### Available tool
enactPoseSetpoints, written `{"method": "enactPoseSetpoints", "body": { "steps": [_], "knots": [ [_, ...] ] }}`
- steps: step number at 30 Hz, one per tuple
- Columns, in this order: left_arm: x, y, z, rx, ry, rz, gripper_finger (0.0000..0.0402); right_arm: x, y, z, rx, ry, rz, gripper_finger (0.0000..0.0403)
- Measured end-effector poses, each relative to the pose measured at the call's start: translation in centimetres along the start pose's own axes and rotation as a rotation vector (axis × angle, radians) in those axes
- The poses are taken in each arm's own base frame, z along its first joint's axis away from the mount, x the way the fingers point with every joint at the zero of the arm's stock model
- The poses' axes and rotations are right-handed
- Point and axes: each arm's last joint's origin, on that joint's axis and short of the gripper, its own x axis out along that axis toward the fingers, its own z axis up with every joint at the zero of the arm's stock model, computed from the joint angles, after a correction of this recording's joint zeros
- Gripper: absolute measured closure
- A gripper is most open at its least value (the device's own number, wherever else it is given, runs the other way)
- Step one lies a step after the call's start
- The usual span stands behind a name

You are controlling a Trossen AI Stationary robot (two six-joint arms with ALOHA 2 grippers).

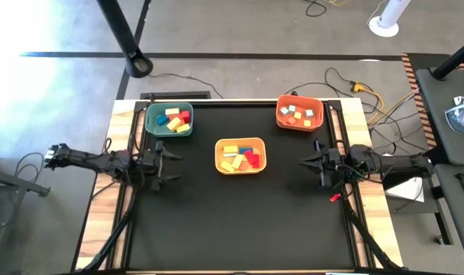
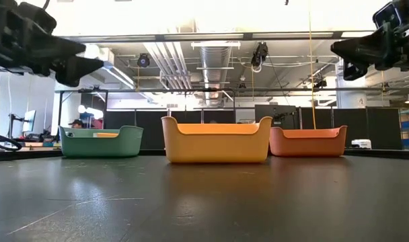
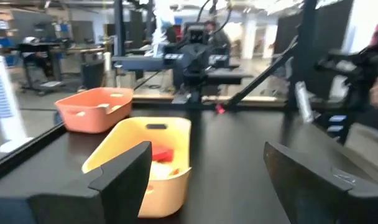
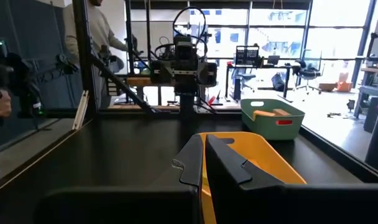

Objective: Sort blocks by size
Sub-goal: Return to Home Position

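Note:
The blocks lie sorted into three bins. The green bin (image 1: 169, 120) at the far left holds yellow, red and blue blocks (image 1: 176, 121). Yellow, red and blue blocks (image 1: 241, 156) fill the yellow bin (image 1: 240, 155) in the middle. The orange bin (image 1: 299, 113) at the far right holds small cubes (image 1: 297, 115). My left gripper (image 1: 173, 166) hovers open above the table, left of the yellow bin (image 3: 153, 155), with nothing between its fingers. My right gripper (image 1: 301, 160) hovers shut and empty to the right of that bin (image 4: 257, 162).
All three bins stand on the black table top (image 1: 240, 221), whose near half is bare. A small red thing (image 1: 333, 198) lies at the table's right rim. Cables run along both side rails. A person (image 4: 102, 37) stands beyond the table.

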Motion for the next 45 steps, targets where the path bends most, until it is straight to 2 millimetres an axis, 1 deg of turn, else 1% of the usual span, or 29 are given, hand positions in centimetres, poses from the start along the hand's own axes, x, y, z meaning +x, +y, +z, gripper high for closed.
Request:
{"method": "enactPoseSetpoints", "body": {
  "steps": [5,8,13,15,18,22,26,29,31,40,45],
  "knots": [
    [0.04,0.64,-0.13,0.058,0.015,0.089,0.0135,0.02,0.0,-0.05,-0.002,0.005,0.0,0.0393],
    [0.03,0.69,-0.16,0.064,0.017,0.094,0.0153,0.03,0.0,-0.13,0.026,0.013,0.0,0.0392],
    [-0.05,0.66,-0.5,0.041,0.05,0.075,0.0189,0.09,0.0,-0.53,0.12,0.055,-0.003,0.039],
    [-0.15,0.7,-0.75,0.022,0.073,0.077,0.0211,0.1,0.0,-0.64,0.142,0.067,-0.004,0.039],
    [-0.28,0.58,-0.59,0.006,0.055,0.032,0.0251,0.11,0.0,-0.71,0.15,0.074,-0.005,0.039],
    [-0.56,0.57,-0.26,0.007,0.016,0.014,0.0307,0.12,0.0,-0.7,0.146,0.073,-0.005,0.039],
    [-0.72,0.3,-0.24,-0.005,0.013,-0.083,0.0359,0.12,0.0,-0.72,0.151,0.074,-0.005,0.039],
    [-0.72,0.3,-0.25,-0.026,0.014,-0.085,0.0391,0.12,0.0,-0.72,0.151,0.074,-0.005,0.039],
    [-0.72,0.3,-0.27,-0.029,0.016,-0.084,0.0398,0.12,0.0,-0.72,0.151,0.074,-0.005,0.039],
    [-0.58,0.3,-0.45,-0.079,0.04,-0.081,0.0392,0.12,0.01,-0.73,0.151,0.074,-0.005,0.039],
    [-0.42,0.29,-0.65,-0.079,0.066,-0.077,0.0393,0.12,0.0,-0.73,0.151,0.074,-0.005,0.039]
  ]
}}
